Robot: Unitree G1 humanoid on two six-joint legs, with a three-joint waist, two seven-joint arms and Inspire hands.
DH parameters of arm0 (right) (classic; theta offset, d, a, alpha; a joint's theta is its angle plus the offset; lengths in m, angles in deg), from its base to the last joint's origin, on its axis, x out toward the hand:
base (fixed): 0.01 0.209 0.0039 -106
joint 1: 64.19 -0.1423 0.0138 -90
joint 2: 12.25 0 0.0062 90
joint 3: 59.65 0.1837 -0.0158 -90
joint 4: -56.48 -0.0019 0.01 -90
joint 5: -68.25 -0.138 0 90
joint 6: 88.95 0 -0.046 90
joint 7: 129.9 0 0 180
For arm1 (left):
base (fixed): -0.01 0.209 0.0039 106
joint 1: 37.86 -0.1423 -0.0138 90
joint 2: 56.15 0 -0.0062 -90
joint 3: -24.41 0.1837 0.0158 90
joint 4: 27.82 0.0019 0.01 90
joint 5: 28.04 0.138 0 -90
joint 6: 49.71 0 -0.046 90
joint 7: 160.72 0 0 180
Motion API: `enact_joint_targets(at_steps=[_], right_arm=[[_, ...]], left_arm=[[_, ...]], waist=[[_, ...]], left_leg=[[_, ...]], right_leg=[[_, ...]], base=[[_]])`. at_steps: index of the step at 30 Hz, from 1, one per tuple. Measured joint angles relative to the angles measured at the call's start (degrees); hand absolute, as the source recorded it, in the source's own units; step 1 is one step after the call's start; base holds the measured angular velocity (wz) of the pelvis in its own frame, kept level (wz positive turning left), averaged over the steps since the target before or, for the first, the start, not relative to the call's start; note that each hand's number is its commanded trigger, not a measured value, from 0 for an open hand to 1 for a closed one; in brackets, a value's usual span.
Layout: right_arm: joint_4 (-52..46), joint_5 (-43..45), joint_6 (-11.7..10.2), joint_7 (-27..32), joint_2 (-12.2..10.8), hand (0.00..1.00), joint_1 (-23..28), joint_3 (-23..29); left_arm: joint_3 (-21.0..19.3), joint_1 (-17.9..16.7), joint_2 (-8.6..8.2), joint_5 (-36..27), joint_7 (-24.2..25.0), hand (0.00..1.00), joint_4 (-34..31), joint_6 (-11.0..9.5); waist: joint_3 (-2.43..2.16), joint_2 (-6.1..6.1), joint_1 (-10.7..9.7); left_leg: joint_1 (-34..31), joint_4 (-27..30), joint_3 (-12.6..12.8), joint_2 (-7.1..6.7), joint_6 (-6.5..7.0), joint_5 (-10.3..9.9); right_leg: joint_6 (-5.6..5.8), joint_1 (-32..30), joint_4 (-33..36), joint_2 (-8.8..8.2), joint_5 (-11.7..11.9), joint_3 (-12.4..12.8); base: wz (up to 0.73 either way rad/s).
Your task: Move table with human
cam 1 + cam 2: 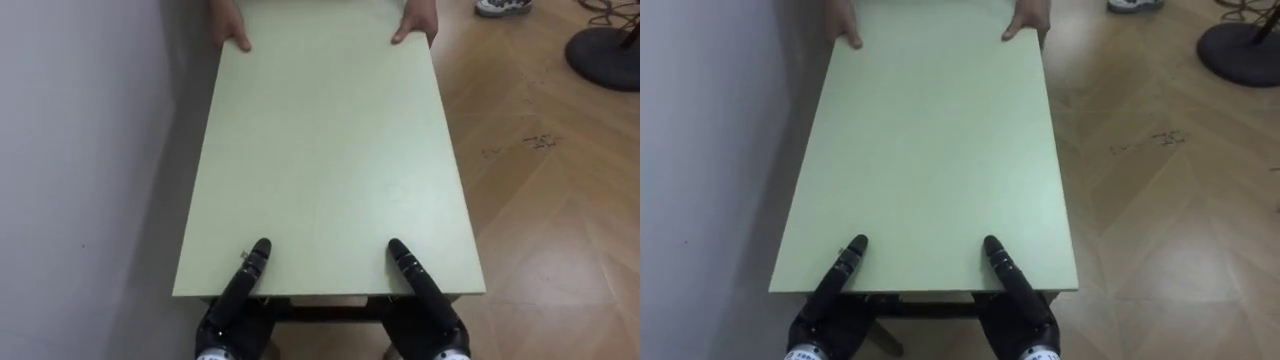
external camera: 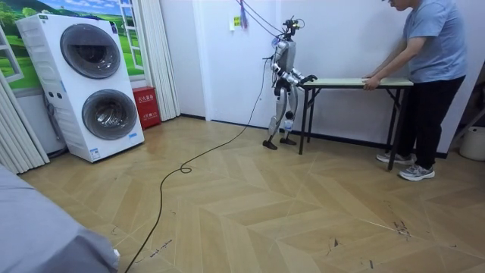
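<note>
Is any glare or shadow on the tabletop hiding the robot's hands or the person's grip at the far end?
Left eye view: tabletop evenly lit, no glare; left hand, right hand and the person's hands stand out clearly; a soft shadow lies along the wall beside it. Room view: even light, no glare on the tabletop.

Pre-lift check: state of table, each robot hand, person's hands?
table: level, apparently legs on the floor, beside the wall.
left robot hand: at the near edge, grip hidden.
right robot hand: at the near edge, grip hidden.
person's hands: on the far end's corners.
</note>
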Motion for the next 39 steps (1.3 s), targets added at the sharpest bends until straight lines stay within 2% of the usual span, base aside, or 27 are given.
enact_joint_targets(at_steps=[1, 4, 6, 8, 10, 14, 19, 24, 30, 36, 39], right_arm=[[0.00, 0.01, 0.21, 0.00, 0.11, 0.00, -0.04, 0.41], [0.73, 0.01, 1.31, -1.54, 0.54, 0.00, -0.48, 0.64], [1.13, 0.75, 1.42, -2.78, 0.97, 0.00, -0.45, 0.44], [1.14, 1.78, 1.61, -4.34, 1.87, 0.00, -0.42, 0.23], [1.14, 1.90, 1.88, -6.06, 2.22, 0.00, -0.38, -0.34], [1.12, 1.95, 2.13, -8.97, 2.91, 0.00, -0.35, -0.61], [1.13, 2.03, 3.19, -13.81, 3.08, 0.00, 0.43, -0.26], [1.21, 2.06, 4.45, -16.68, 3.15, 0.00, 0.79, -0.24], [1.72, 6.20, 5.15, -18.25, 3.17, 0.00, 0.88, 0.74], [3.45, 14.41, 5.05, -21.66, 3.34, 0.00, 0.50, 0.90], [3.46, 19.71, 5.10, -23.51, 4.02, 0.00, 0.50, 0.81]], left_arm=[[0.11, -0.03, 0.61, 3.05, 0.90, 0.00, 0.41, 0.12], [0.20, 0.27, 1.02, 9.60, 2.86, 0.00, 1.23, 1.18], [0.43, 0.84, 1.00, 11.52, 3.91, 0.00, 2.18, 1.47], [0.33, 1.73, 1.06, 13.47, 4.53, 0.00, 2.85, 1.87], [0.07, 2.00, 1.24, 15.65, 5.74, 0.00, 2.88, 2.47], [0.08, 2.34, 1.33, 15.84, 7.68, 0.00, 2.89, 3.67], [0.09, 2.62, 1.60, 16.36, 10.12, 0.00, 2.81, 5.31], [0.31, 2.88, 2.57, 16.41, 12.89, 0.00, 1.76, 6.02], [0.62, 2.71, 2.60, 18.41, 17.70, 0.00, 1.73, 6.21], [0.73, 2.79, 2.59, 29.54, 20.17, 0.00, 1.68, 6.13], [0.89, 3.10, 3.40, 36.02, 20.72, 0.00, 1.68, 6.08]], waist=[[-0.08, 0.16, 0.04], [-0.09, 0.90, 0.10], [-0.56, 1.71, -0.10], [-0.62, 2.07, -0.10], [-0.53, 1.87, -0.23], [-0.22, 1.22, -1.12], [-0.42, 0.26, -2.05], [-0.59, 0.31, -3.13], [-0.70, 0.45, -3.09], [-0.80, 0.14, -3.01], [-0.85, -0.04, -3.18]], left_leg=[[0.03, 0.00, 0.05, -0.02, 0.08, -0.06], [0.86, 0.00, 0.22, -0.08, 0.24, -0.38], [0.95, 0.05, 0.45, -0.08, 0.26, -0.53], [1.07, 0.00, 1.00, -0.02, 0.28, -0.52], [1.55, -0.24, 1.39, 0.17, 0.25, -0.50], [1.41, -0.58, 1.45, 0.23, 0.14, -0.55], [0.87, 0.31, 1.30, 0.54, 0.06, -0.76], [0.88, 0.61, 1.33, 0.87, 0.02, -0.70], [1.06, 0.48, 1.39, 1.04, 0.20, -0.26], [1.54, 0.26, 1.56, 1.07, 0.17, -0.27], [1.58, 0.38, 1.30, 1.08, -0.02, -0.38]], right_leg=[[0.01, 0.00, 0.04, -0.06, 0.01, 0.00], [0.04, 0.73, -0.06, -0.24, 0.02, 0.01], [0.15, 0.73, -0.04, -0.34, 0.08, -0.10], [0.19, 0.71, -0.04, -0.49, 0.06, -0.16], [0.20, 0.87, 0.00, -0.49, 0.06, -0.23], [0.20, 0.66, -0.05, -0.45, 0.06, -0.16], [0.37, 0.44, -0.05, -0.17, 0.20, -0.05], [0.30, 0.48, 0.03, 0.08, 0.43, -0.04], [0.18, 0.51, -0.02, 0.19, 0.50, -0.17], [0.12, 0.83, -0.02, 0.18, 0.54, -0.25], [0.09, 1.10, 0.02, 0.12, 0.56, -1.59]], base=[[-0.03], [-0.07], [-0.12], [-0.15], [-0.15], [-0.05], [-0.03], [-0.01], [-0.01], [-0.01], [0.04]])
